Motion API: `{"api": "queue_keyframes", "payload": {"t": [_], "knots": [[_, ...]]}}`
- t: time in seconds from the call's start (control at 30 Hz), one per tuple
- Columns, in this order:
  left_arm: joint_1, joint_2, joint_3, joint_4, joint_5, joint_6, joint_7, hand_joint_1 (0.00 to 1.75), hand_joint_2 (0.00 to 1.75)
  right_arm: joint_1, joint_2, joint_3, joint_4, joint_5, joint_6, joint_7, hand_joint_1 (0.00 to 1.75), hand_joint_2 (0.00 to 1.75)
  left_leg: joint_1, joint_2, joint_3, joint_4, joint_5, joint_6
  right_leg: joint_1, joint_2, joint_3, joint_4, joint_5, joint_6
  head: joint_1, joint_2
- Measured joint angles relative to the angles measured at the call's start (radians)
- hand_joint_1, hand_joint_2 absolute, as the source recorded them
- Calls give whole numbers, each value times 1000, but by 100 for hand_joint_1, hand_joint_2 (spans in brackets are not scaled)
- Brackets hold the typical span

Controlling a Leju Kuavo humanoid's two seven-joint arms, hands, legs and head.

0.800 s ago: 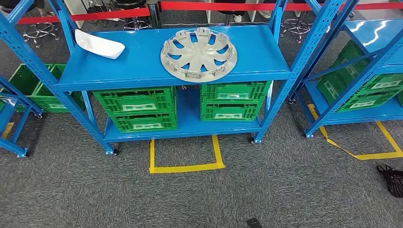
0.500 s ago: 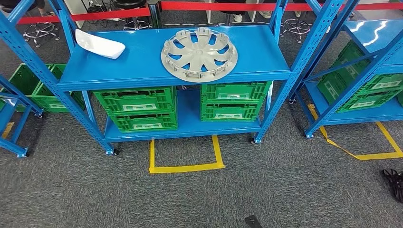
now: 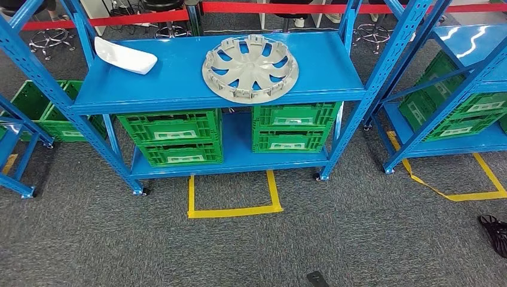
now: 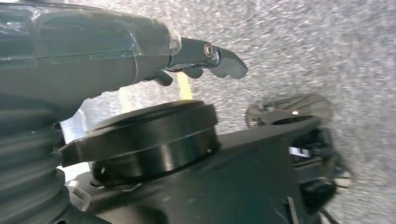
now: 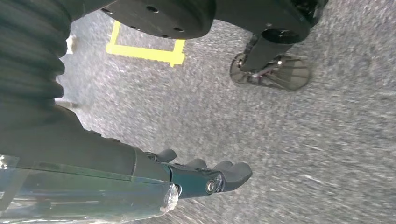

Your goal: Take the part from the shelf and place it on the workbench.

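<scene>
A grey wheel cover (image 3: 250, 68) lies flat on the upper board of the blue shelf (image 3: 179, 89), right of its middle. A white curved part (image 3: 125, 55) lies at the board's far left. Both arms hang low, well short of the shelf. My left hand (image 4: 201, 60) points down at the grey carpet with its fingers stretched out and nothing in it. My right hand (image 5: 205, 177) hangs the same way, fingers out over the carpet and holding nothing. Its dark fingers (image 3: 495, 233) show at the right edge of the head view.
Green crates (image 3: 173, 134) fill the shelf's lower board. A yellow tape square (image 3: 233, 194) marks the carpet in front of it. A second blue shelf (image 3: 460, 89) with green crates stands to the right, a third (image 3: 18, 137) to the left. Red barrier tape and stools stand behind.
The shelf and its parts have not moved. My right hand at the picture's right edge has barely moved.
</scene>
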Motion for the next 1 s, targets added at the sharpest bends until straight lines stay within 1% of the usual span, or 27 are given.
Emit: {"api": "queue_keyframes", "payload": {"t": [0.2, 0.3, 0.4, 0.53, 0.67, 0.77, 0.87, 0.93, 1.0], "knots": [[0, 6, -2, 0, 3, -6, 54, 0, 175, 5, 0, -1, 4, -26, -3, 39, 0, 175, 0, 0, 0, 0, 0, 0, 0, 0, 0, 0, 0, 0, 0, 0], [0, 11, -5, 0, 5, -12, 64, 0, 175, 5, -1, -1, 5, -28, -7, 38, 0, 175, 0, 0, 0, 0, 0, 0, 0, 0, 0, 0, 0, 0, 0, 0], [0, 13, -8, 0, 5, -17, 51, 0, 175, 5, -1, 0, 5, -29, -14, 9, 0, 175, 0, 0, 0, 0, 0, 0, 0, 0, 0, 0, 0, 0, 0, 0], [0, 12, -13, 0, 6, -11, -4, 0, 175, 5, -1, 0, 5, -29, -16, -24, 0, 175, 0, -1, 0, 0, 0, 0, 0, 0, 0, 0, 0, 0, 0, 0], [0, 8, -24, 0, 11, 3, -25, 0, 175, 5, -1, 1, 5, -28, -15, -1, 0, 175, 0, -1, 0, 0, 0, 0, 0, 0, 0, 0, 0, 0, 0, 0], [0, 8, -26, 0, 18, -1, 0, 0, 175, 6, -3, 0, 6, -49, -22, 7, 0, 175, 0, -1, 0, 0, 0, 0, 0, 0, 0, 0, 0, 0, 0, 0], [-1, 9, -27, 0, 27, -1, 34, 0, 175, 6, -8, 0, 6, -71, -23, -12, 0, 175, 0, -1, 0, 0, 0, 0, 0, 0, 0, 0, 0, 0, 0, 0], [-1, 11, -27, 0, 33, -1, 42, 0, 175, 5, -11, 0, 7, -84, -26, -31, 0, 175, 0, -1, 0, 0, 0, 0, 0, 0, 0, 0, 0, 0, 0, 0], [-1, 13, -27, 0, 43, 0, 40, 0, 175, 4, -17, -1, 6, -114, -36, -82, 0, 175, 0, 0, 0, 0, 0, 0, 0, 0, 0, 0, 0, 0, 0, 0]]}}
